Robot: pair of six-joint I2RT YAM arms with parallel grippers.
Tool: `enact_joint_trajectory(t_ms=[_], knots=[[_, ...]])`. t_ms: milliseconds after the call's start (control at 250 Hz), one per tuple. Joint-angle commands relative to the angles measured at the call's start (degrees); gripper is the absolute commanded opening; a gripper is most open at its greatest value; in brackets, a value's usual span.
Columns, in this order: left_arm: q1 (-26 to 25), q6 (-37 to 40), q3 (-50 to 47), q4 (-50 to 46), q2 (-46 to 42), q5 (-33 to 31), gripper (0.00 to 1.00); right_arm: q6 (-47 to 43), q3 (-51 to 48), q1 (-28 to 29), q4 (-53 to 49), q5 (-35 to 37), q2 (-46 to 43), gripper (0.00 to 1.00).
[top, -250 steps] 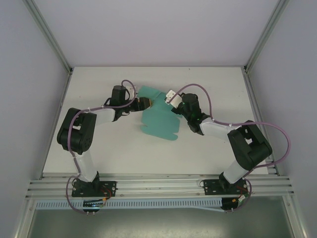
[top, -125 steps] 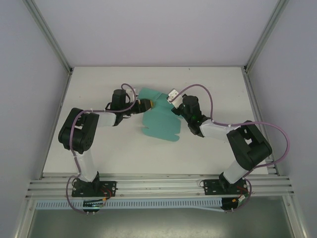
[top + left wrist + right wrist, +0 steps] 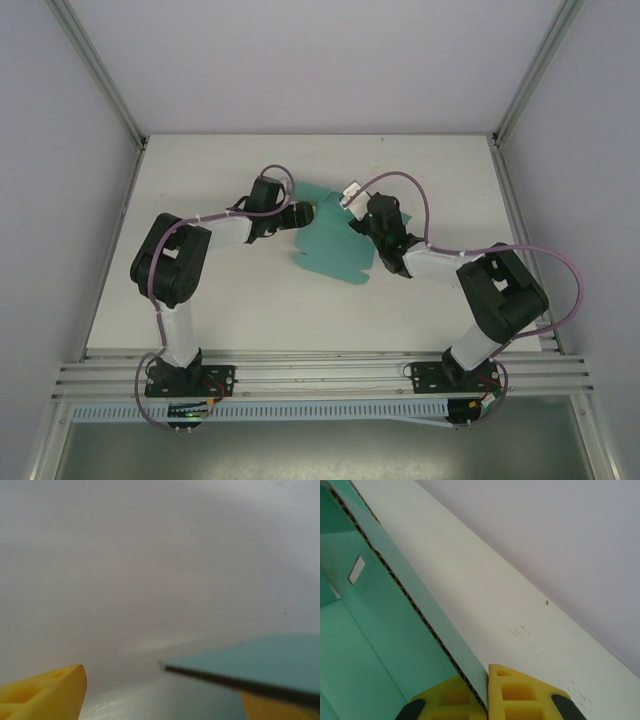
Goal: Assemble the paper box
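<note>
The white bench [image 3: 200, 300] is the biggest thing here. Two arms reach over it from the near edge. Between their ends, near the middle of the bench and a bit toward the far side, lies the paper box [image 3: 335, 250]. It is teal green and not a full box yet. From above it looks mostly spread out, with round tabs at its near edge.

The left tool [image 3: 300, 214] is at the box's left edge. Its yellow fingers [image 3: 45, 695] are wide apart and pinch nothing. A green flap edge hangs just over its other finger.

The right tool [image 3: 487, 697] is at the box's right side. It is closed tight on a side wall of the box, which stands up between its yellow pads.

I think the box is very light, so it will slide easily on the smooth bench. The cut edge shows a wavy layer inside. So it is card: a bit stiff, but it will bend at the folds and crease if squeezed hard. A good place to hold is a flap's edge, close to a fold.

A small slot [image 3: 356, 569] is cut in the raised wall.

Some things are hard to see. From above, the arm ends cover the box's edges. I cannot tell how many flaps are up. The left wrist picture is blurry, and the flap is cut off at its side.
</note>
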Motion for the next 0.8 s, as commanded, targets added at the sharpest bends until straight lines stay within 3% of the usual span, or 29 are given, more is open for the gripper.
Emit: enact_joint_trajectory(t_ms=[0, 252, 512, 795], knots=[[-4.60, 5.26, 0.04, -5.67, 1.17, 4.18, 0.88, 2.74, 1.19, 3.42, 7.36, -7.98, 0.48, 0.00], [-4.43, 7.90, -2.21, -9.78, -7.96, 0.89, 0.98, -3.69, 1.93, 2.69, 2.83, -5.47, 0.52, 0.00], [-2.62, 11.05, -6.62, -17.87, -20.11, -13.10, 0.98, -6.31, 3.63, 0.42, -2.97, -8.14, -0.77, 0.00], [0.77, 9.41, -6.85, -21.90, -27.02, -16.32, 0.99, -6.49, 5.20, -0.35, -5.68, -8.26, -0.09, 0.00]])
